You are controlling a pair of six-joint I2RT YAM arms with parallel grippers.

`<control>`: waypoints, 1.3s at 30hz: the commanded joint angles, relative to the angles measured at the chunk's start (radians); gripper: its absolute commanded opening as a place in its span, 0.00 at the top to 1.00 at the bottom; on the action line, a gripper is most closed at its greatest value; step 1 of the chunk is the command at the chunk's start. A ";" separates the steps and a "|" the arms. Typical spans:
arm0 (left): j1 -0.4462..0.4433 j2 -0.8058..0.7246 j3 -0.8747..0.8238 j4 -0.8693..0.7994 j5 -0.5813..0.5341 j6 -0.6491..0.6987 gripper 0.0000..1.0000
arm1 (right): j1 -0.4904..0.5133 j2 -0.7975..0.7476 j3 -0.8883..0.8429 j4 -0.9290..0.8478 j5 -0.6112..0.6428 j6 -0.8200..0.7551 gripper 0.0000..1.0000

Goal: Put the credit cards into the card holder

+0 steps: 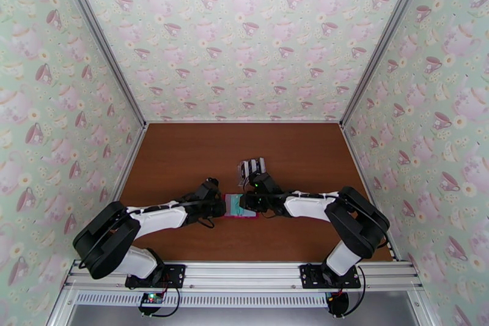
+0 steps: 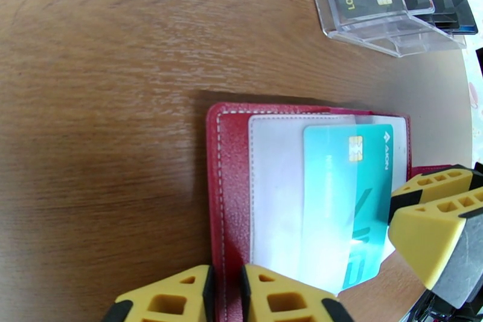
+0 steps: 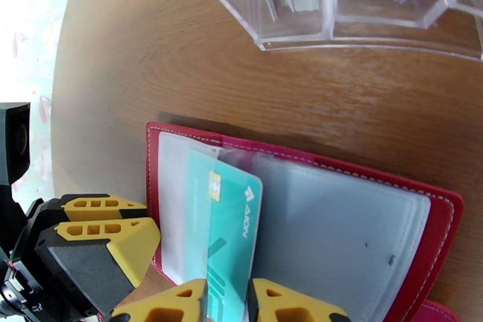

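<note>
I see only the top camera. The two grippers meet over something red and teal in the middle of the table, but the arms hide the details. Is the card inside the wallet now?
Observer: Only partly. One long side of the teal card lies under a clear pocket of the open red wallet; the rest is uncovered.
Operator: Which gripper holds the card?
Observer: The right gripper, shut on its uncovered long side.
Operator: And what does the left one do?
Observer: The left gripper pinches the wallet's stitched outer edge.
</note>
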 commanded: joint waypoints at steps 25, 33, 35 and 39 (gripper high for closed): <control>-0.007 0.050 -0.038 -0.106 0.060 0.002 0.78 | 0.062 0.025 0.113 -0.142 0.098 -0.060 0.75; -0.004 0.062 -0.036 -0.107 0.060 0.008 0.78 | 0.063 0.012 0.129 -0.203 0.137 -0.088 0.72; -0.004 0.061 -0.036 -0.106 0.061 0.008 0.78 | 0.062 0.020 0.129 -0.193 0.130 -0.086 0.72; -0.004 0.062 -0.035 -0.109 0.060 0.008 0.78 | 0.061 0.040 0.138 -0.181 0.115 -0.083 0.72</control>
